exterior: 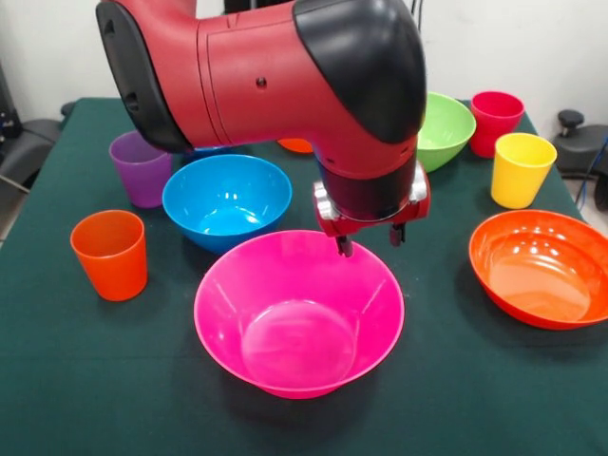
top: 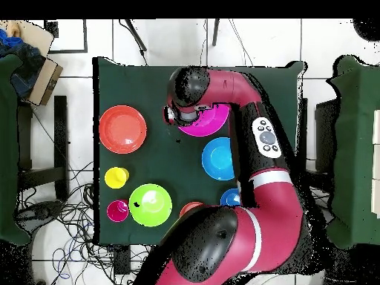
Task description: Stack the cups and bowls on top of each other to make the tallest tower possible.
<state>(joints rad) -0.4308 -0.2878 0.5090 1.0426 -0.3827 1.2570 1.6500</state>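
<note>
A large pink bowl sits upright at the middle front of the table; it also shows in the overhead view, half hidden by the arm. My gripper hangs just above its far rim, open and empty. Behind it to the left is a blue bowl, also in the overhead view. A purple cup and an orange cup stand at the left. At the right are a green bowl, a red cup, a yellow cup and an orange bowl.
All stand on a dark green tablecloth. A small orange piece shows behind the arm. In the overhead view a small blue piece sits beside the arm near the base. Chairs and cables surround the table.
</note>
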